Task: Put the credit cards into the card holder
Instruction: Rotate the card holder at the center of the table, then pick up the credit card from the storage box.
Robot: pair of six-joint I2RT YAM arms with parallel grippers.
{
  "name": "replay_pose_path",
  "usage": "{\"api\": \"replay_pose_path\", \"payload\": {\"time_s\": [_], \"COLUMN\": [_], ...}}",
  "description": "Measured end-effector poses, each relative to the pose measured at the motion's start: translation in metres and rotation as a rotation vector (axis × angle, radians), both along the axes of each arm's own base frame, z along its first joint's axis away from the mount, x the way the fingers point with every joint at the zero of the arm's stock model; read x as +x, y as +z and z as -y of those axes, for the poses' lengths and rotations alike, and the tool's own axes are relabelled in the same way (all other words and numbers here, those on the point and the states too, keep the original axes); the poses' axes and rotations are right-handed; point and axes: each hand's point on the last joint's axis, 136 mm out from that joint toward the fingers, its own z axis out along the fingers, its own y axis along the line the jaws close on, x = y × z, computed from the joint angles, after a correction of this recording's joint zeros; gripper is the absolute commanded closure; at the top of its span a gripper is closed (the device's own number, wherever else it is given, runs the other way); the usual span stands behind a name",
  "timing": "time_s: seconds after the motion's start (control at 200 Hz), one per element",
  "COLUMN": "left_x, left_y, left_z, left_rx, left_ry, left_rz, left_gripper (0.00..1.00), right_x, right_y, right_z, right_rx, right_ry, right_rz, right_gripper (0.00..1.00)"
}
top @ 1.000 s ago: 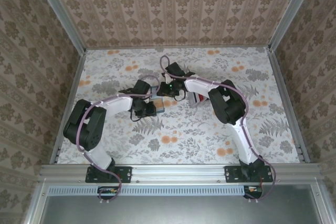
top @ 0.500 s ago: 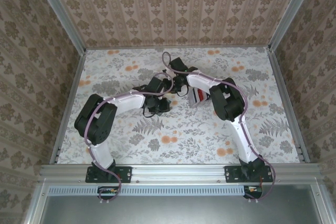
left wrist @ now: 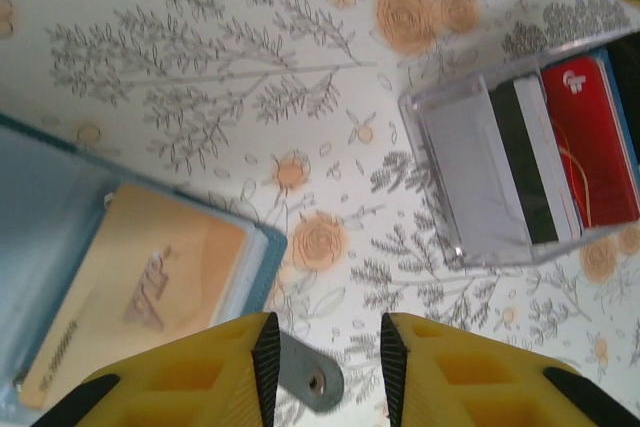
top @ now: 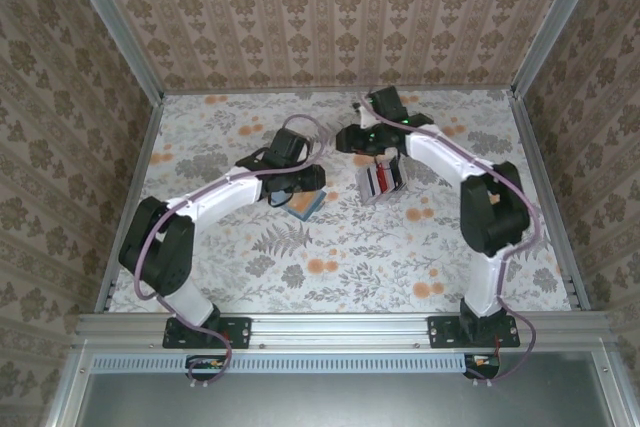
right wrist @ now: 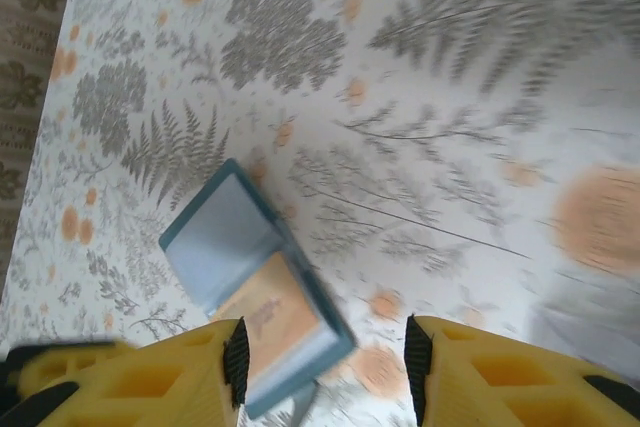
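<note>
The card holder (left wrist: 50,217) is a teal-blue folding wallet. It lies open on the desk with its pale blue inside facing up. A tan printed card (left wrist: 140,292) sits behind one clear pocket. It lies just left of the left end effector (left wrist: 322,347), with its corner close to the left fingertip. The right wrist view shows it blurred, ahead and to the left of the right end effector (right wrist: 322,367).

The credit cards (left wrist: 530,162) stand on edge, packed side by side in a clear rack (left wrist: 440,117). One is grey (left wrist: 465,182), one black and one red (left wrist: 592,152). They are ahead and to the right of the left end effector, apart from the wallet.
</note>
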Motion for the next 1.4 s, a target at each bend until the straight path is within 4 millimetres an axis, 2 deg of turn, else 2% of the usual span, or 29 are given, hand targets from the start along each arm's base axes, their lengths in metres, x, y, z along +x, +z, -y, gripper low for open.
{"api": "replay_pose_path", "payload": {"time_s": [0.11,0.265,0.36,0.47,0.58,0.84,1.15,1.4], "left_x": [0.017,0.035,0.044,0.05,0.051,0.041,0.037,0.035], "left_y": [0.0,-0.005,-0.013,-0.025,-0.036,-0.05,-0.059,-0.061], "left_z": [0.01,0.036,0.05,0.065,0.083,0.12,0.124,0.125], "left_rx": [-0.016,-0.052,-0.074,-0.092,-0.103,-0.128,-0.128,-0.131], "left_ry": [-0.011,-0.055,-0.082,-0.11,-0.144,-0.226,-0.235,-0.232], "left_rz": [0.0,-0.019,-0.038,-0.063,-0.086,-0.125,-0.152,-0.163], "left_gripper": [0.61,0.6,0.59,0.59,0.58,0.58,0.58,0.58], "right_x": [-0.008,-0.02,-0.023,-0.026,-0.026,-0.027,-0.029,-0.039], "right_y": [0.005,-0.013,-0.026,-0.034,-0.036,-0.061,-0.06,-0.064], "right_z": [0.047,0.114,0.144,0.163,0.159,0.133,0.122,0.101], "right_rx": [-0.03,-0.095,-0.12,-0.129,-0.112,-0.094,-0.084,-0.103], "right_ry": [-0.103,-0.263,-0.333,-0.375,-0.36,-0.285,-0.255,-0.196], "right_rz": [0.02,-0.018,-0.049,-0.078,-0.089,-0.162,-0.172,-0.195], "right_gripper": [0.5,0.49,0.49,0.49,0.49,0.49,0.5,0.5]}}
